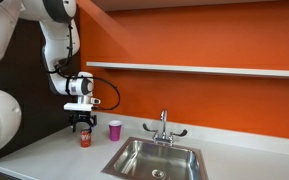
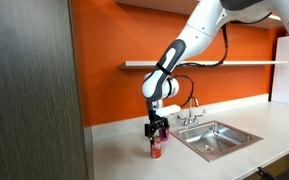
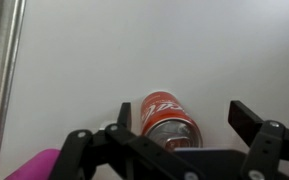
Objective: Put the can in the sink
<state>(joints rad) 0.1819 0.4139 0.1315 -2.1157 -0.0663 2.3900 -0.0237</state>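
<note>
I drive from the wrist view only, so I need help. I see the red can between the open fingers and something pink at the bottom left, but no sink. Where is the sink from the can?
Observer: In an exterior view the sink is set into the counter to one side of the can. The pink cup stands roughly between them, a little nearer the wall.
Operator: Is the can upright on the counter?
Observer: Yes. In both exterior views it stands upright, and the end effector hangs straight above it, pointing down.
Operator: Is anything tall at the sink?
Observer: A faucet rises at the sink's back edge.
</note>
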